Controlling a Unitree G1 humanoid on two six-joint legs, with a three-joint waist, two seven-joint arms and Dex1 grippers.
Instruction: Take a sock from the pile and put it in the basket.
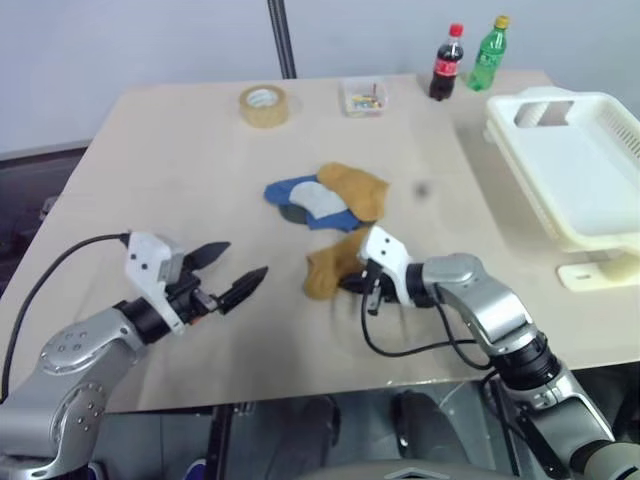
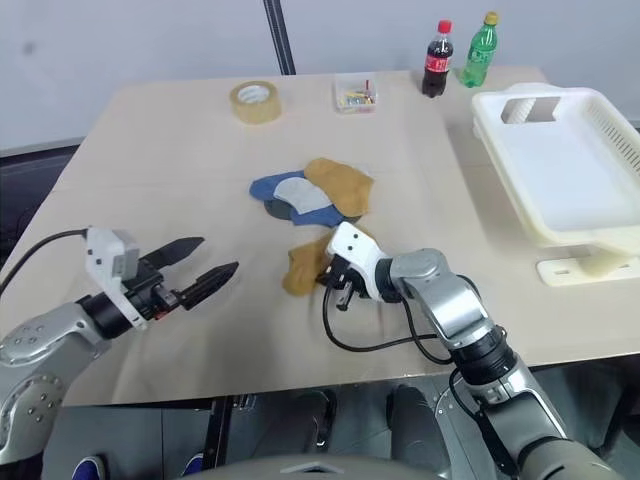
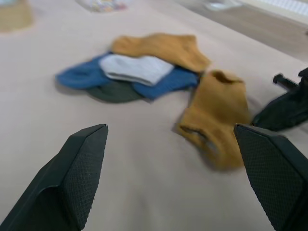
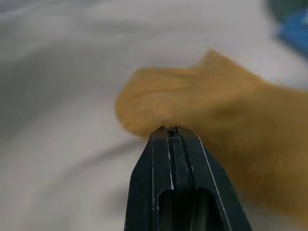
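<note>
Basket (image 1: 560, 165) – white, slotted sides, handle cut-out at far end – sits at the right edge of the counter (image 1: 180, 180), inside bare, its right side cut off by the frame. Small clear box (image 1: 364, 98) at the far edge holds small coloured bits, too small to identify. Beside it: cola bottle (image 1: 446, 62), green bottle (image 1: 489, 54); tape roll (image 1: 264, 105) to the left.

Pile (image 1: 325, 197) mid-counter: blue, pale grey, dark grey and one mustard sock overlapping; the dark grey one is mostly covered.

Separate mustard sock (image 1: 328, 265) lies just in front of the pile, toward the robot. Right tool (image 1: 352, 285) – fingers pressed together, pinching this sock's near edge; right wrist view shows fabric bunched at the tips, rest blurred.

Left tool (image 1: 228, 273) spread wide, hovering above bare counter, well left of the sock, tips pointing toward it.
</note>
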